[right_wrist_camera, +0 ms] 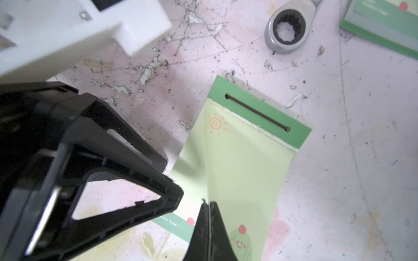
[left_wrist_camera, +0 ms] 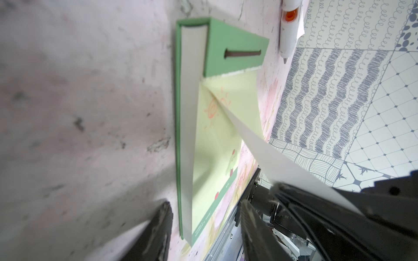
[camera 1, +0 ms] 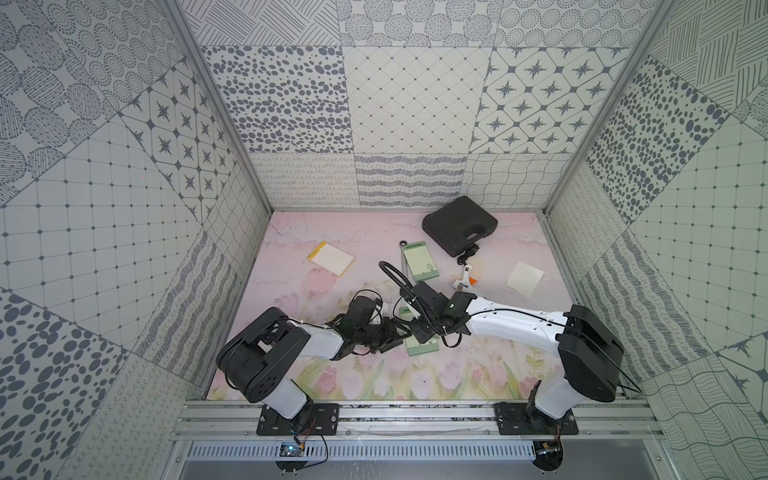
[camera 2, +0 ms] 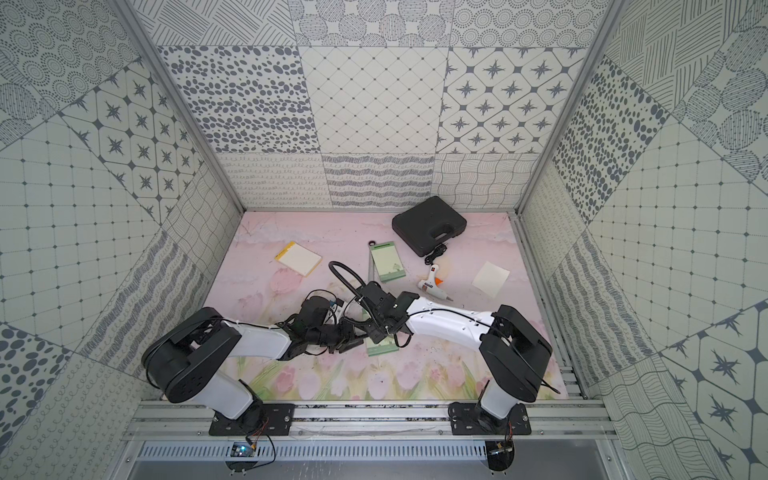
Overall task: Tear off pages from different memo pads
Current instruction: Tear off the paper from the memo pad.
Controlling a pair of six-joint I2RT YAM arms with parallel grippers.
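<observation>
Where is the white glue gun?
In both top views the glue gun lies right of centre, between the far green memo pad and the loose cream page, in front of the black case.

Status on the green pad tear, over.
Right gripper shut on page, edge lifted. Left gripper open beside pad. Page not yet torn off. Wrench, glue gun close, not touching pad.

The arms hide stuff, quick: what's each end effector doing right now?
Left end effector: open, straddling the end of the green pad.
Right end effector: closed, pinching its top page.
</observation>
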